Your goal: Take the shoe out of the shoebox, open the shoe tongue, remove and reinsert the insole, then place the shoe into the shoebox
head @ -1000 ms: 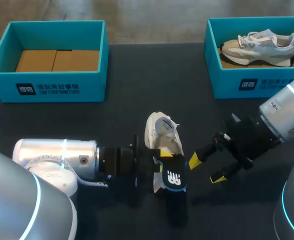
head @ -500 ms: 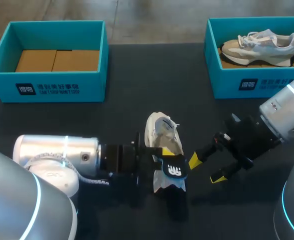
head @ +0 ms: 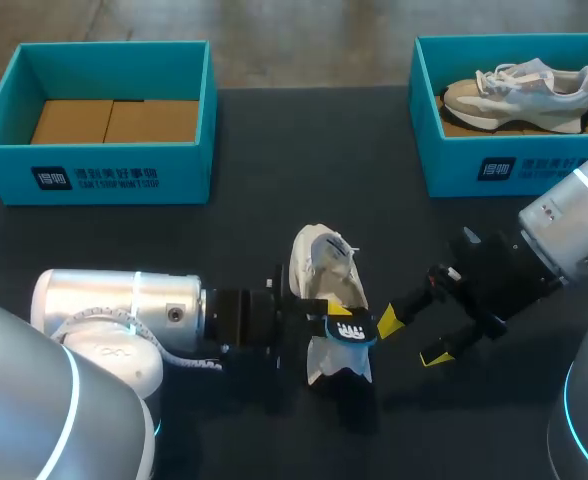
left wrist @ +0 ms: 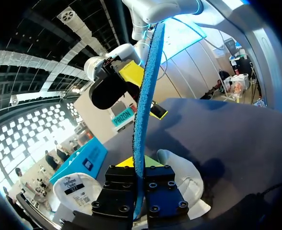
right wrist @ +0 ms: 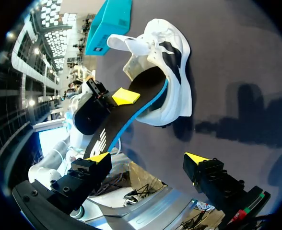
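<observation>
The white shoe (head: pixel 326 268) lay on the dark surface (head: pixel 274 150), out of its box, its long axis running away from the robot with the open heel end nearer. Out of that opening stuck the black, blue-edged insole (head: pixel 348 333), its front part inside the shoe and its rear part slanting back out in line with the shoe's length. The left gripper (left wrist: pixel 142 184) was clamped on the insole's rear part, one finger on each face, and the left arm lay low and nearly level, coming to the shoe from its left. To the shoe's right, just beside the heel and not touching it, the right gripper (head: pixel 412 338) hung with fingers spread and nothing between them, aimed at the shoe. Seating the insole would likely need a push along the shoe's length, toeward.
</observation>
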`<control>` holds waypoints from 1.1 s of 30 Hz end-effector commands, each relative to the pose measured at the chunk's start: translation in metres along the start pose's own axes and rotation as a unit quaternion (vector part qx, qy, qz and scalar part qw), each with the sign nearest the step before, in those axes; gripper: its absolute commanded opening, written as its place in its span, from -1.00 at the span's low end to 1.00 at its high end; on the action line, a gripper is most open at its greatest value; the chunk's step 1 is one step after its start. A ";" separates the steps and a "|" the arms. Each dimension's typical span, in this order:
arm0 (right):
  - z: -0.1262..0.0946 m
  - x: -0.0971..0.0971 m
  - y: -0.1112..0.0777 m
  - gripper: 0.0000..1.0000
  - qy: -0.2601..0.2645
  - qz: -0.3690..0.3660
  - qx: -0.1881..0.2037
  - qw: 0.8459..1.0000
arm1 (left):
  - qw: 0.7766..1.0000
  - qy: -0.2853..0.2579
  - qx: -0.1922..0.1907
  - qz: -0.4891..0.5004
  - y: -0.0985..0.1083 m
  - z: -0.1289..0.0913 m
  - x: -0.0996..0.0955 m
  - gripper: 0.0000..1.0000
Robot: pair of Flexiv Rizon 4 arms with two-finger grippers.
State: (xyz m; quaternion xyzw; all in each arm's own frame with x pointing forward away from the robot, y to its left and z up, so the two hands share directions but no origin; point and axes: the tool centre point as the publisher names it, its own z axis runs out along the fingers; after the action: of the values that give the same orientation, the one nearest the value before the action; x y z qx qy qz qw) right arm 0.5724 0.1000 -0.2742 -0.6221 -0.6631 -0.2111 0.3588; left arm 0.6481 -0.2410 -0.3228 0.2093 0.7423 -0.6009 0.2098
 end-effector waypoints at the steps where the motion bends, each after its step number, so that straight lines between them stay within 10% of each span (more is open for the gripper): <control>1: 0.001 0.000 -0.001 1.00 0.000 0.000 -0.002 1.000 | 1.000 -0.014 -0.005 0.002 0.001 0.001 0.004 -1.00; 33: 0.001 0.000 -0.001 1.00 0.000 0.000 -0.002 1.000 | 0.999 -0.022 -0.042 -0.008 0.036 0.001 -0.003 -1.00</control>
State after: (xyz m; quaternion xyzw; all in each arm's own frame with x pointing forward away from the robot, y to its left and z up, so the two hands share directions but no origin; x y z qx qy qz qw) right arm 0.5724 0.1000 -0.2742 -0.6221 -0.6631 -0.2111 0.3588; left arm 0.6654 -0.2328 -0.3468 0.1789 0.7617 -0.5774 0.2331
